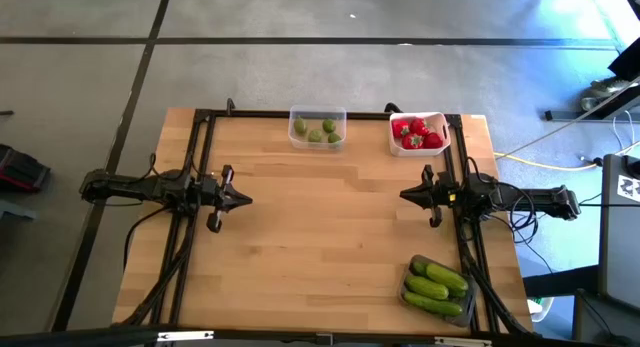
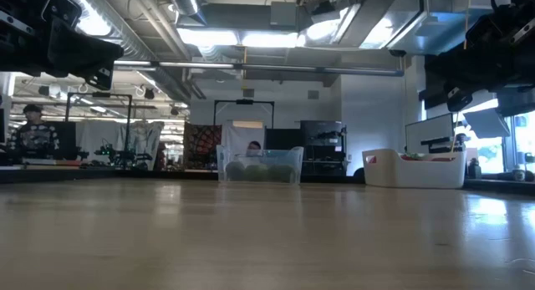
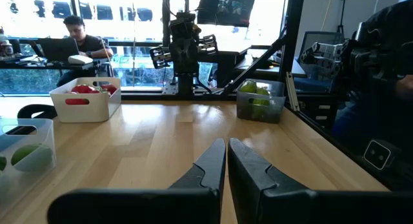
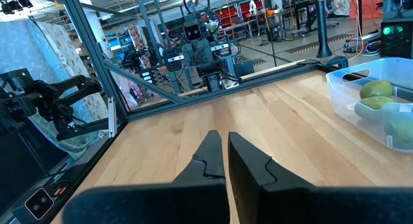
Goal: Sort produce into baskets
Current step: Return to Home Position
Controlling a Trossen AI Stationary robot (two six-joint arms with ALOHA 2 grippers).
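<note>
A clear tub (image 1: 317,128) with several olive-green round fruits stands at the table's far edge, near the middle. To its right a white tub (image 1: 418,133) holds red pieces. A dark grey tub (image 1: 437,284) with green cucumbers stands at the near right corner. My left gripper (image 1: 245,199) is at mid-left and my right gripper (image 1: 405,195) at mid-right; both point toward the table's middle. Both hang above the wood, shut and empty, as their wrist views show, the left (image 3: 227,144) and the right (image 4: 224,137). The clear tub (image 4: 377,101) also shows in the right wrist view.
Black frame rails (image 1: 195,187) run along the left, right and far sides of the wooden table (image 1: 320,247). Bare wood lies between the two grippers. People sit at desks in the room beyond (image 3: 77,37).
</note>
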